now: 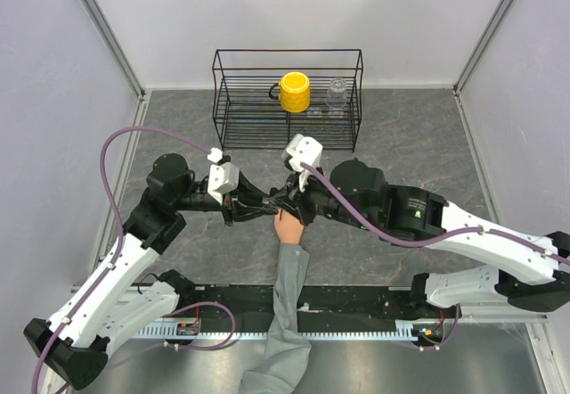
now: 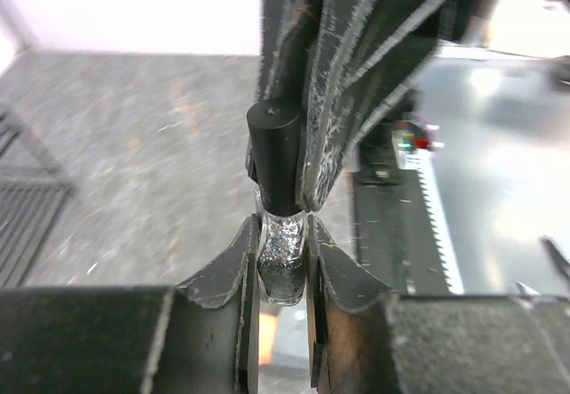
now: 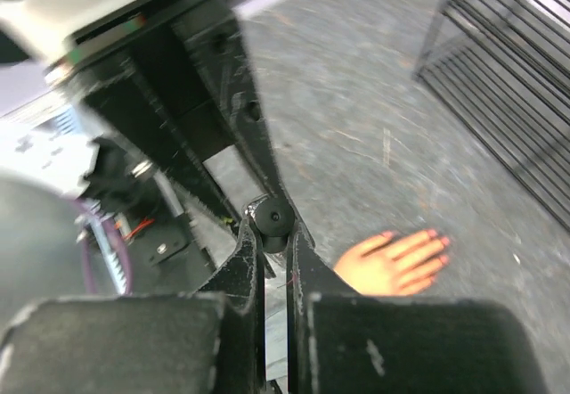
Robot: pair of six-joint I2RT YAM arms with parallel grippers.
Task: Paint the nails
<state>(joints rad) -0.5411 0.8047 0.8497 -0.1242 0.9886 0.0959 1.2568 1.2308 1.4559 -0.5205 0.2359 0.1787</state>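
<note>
Standing beyond the mannequin hand (image 1: 287, 227), wire rack (image 1: 232, 100) holds yellow mug (image 1: 295, 92)

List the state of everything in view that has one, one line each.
left gripper, jaws shut on the polish bottle
right gripper, jaws shut on the cap
cap, on the bottle
mannequin hand, flat on the table, fingers spread
nails, pink-red tips
yellow mug, upright in the rack
clear jar, upright in the rack

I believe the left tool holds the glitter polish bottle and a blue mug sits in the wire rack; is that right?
Not quite: the top view shows the mug in the wire rack is yellow. The left tool does hold the glitter polish bottle.
</note>
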